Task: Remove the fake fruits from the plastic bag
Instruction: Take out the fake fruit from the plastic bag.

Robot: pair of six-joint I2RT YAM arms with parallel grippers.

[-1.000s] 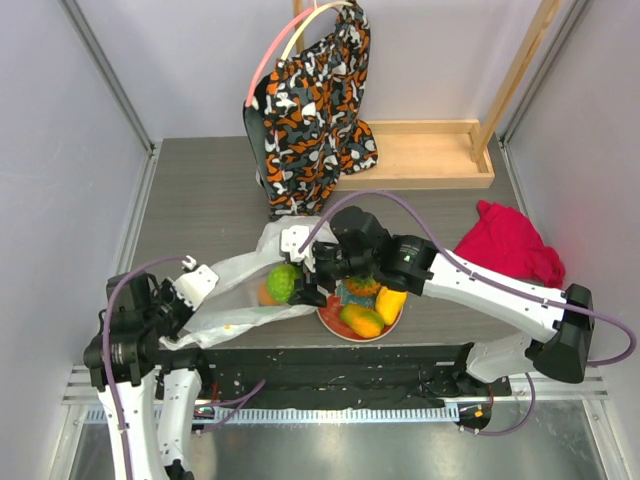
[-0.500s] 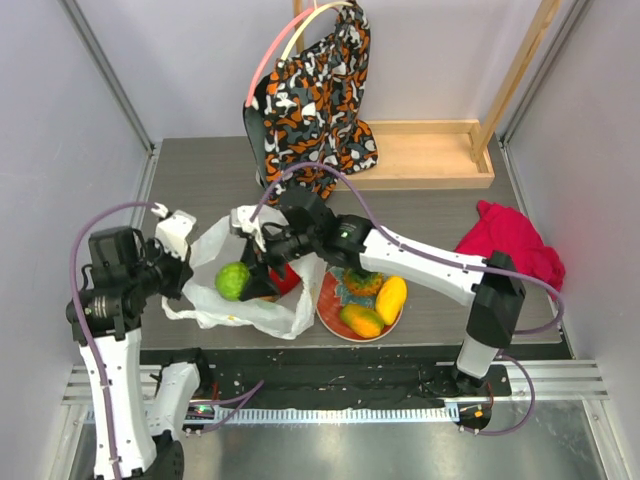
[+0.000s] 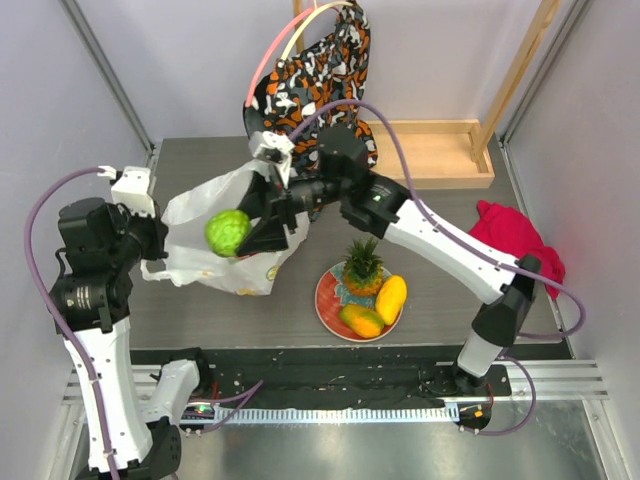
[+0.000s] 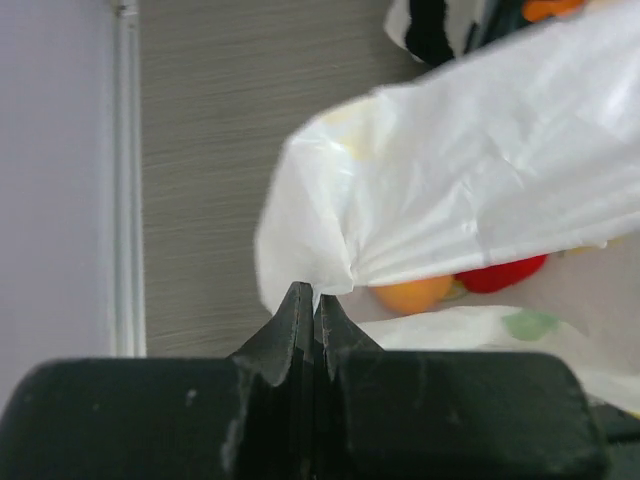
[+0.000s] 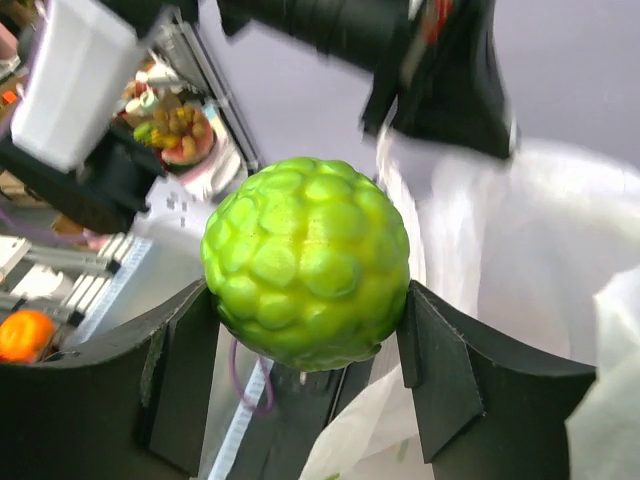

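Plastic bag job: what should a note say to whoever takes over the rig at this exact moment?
Left gripper: shut, pinching a fold of the thin translucent white plastic bag.
Right gripper: closed on the bumpy green plastic fruit, held over the bag.
Done: the plastic pineapple, yellow mango and orange-green mango sit on the red-and-teal floral plate.
Left: put the green fruit down outside the bag, then fetch the round orange fruit and the red piece visible inside the bag's mouth. More may be hidden.
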